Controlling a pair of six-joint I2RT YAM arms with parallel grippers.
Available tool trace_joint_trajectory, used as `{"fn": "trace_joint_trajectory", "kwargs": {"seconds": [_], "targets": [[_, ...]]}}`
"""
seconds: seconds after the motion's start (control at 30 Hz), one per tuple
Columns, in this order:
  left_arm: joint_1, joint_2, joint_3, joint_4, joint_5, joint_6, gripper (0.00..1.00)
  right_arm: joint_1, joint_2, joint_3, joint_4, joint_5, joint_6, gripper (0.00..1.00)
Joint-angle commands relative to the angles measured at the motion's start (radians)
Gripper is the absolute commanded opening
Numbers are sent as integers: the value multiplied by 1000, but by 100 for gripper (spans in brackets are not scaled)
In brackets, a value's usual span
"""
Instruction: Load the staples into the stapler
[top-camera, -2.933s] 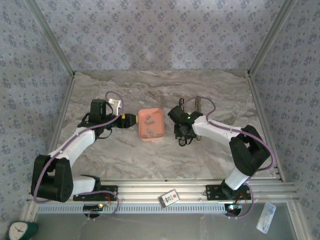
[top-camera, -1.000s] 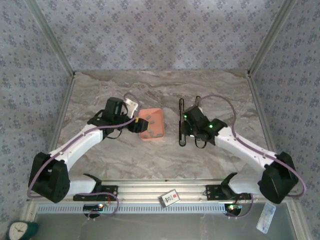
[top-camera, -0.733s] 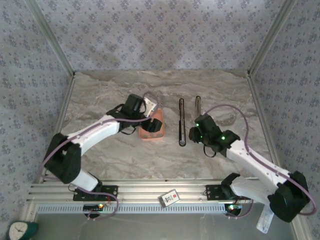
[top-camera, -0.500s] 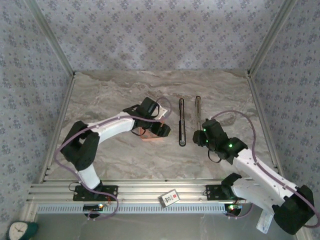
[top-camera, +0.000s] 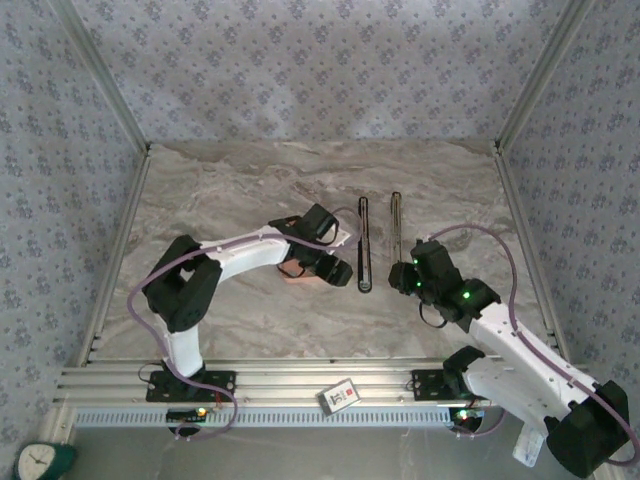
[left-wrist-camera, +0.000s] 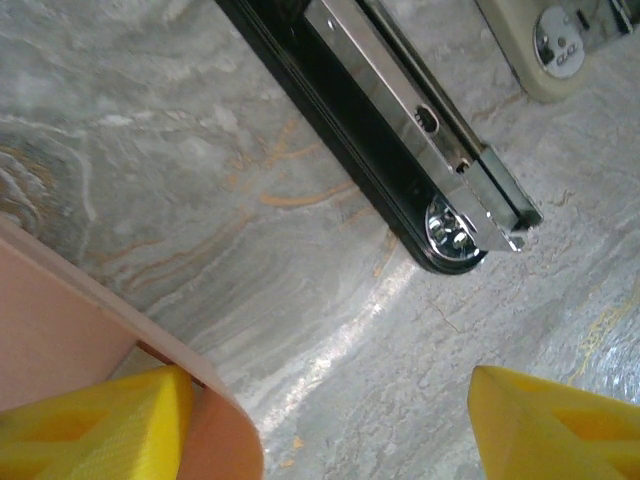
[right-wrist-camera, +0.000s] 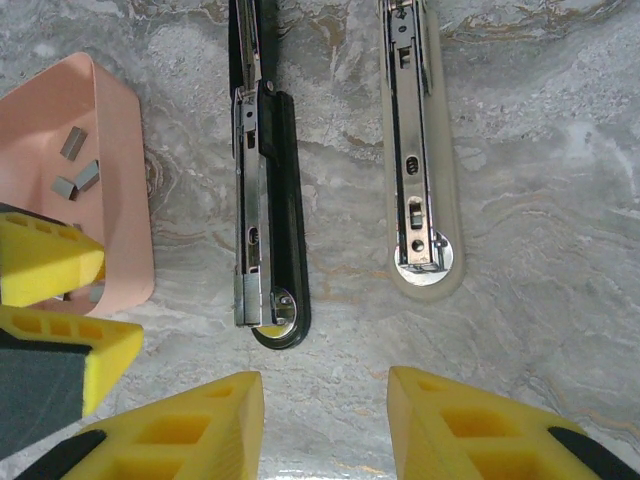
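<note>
Surface: grey marbled table (top-camera: 230, 180), patterned walls around it
Left gripper (left-wrist-camera: 330, 390): fingers spread, holding nothing, one tip over the tray's rim, just left of the black stapler's (left-wrist-camera: 390, 130) near end
Right gripper (right-wrist-camera: 325, 385): fingers spread, empty, just in front of the beige stapler's near end
Tray (right-wrist-camera: 125, 200): salmon-orange, just left of the black stapler
Staples (right-wrist-camera: 77, 172): short grey strips lying in the tray
Beige stapler (right-wrist-camera: 420, 170): parallel, just right of the black stapler
</note>
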Motion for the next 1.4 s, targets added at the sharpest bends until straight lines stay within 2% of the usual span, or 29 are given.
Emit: {"fn": "trace_joint_trajectory", "kwargs": {"seconds": [0.0, 0.4, 0.67, 0.87, 1.07, 1.27, 1.37], "targets": [[-12, 11, 21, -36, 33, -9, 72, -5, -12, 0, -18, -11, 3, 39], [-65, -16, 27, -44, 167, 13, 72, -7, -9, 16, -9, -17, 7, 38], [-23, -161, -1, -15, 137, 5, 75, 1, 84, 108, -16, -35, -47, 38], [125, -340, -95, 37, 76, -67, 78, 55, 249, 228, -22, -42, -89, 39], [328, -501, -210, 48, 39, -100, 79, 132, 464, 373, -24, -43, -99, 39], [525, -575, -318, 71, 37, -160, 80, 205, 711, 560, -75, -56, -162, 39], [582, -600, -379, 113, 40, -209, 81, 232, 826, 673, -126, -54, -181, 39]]}}
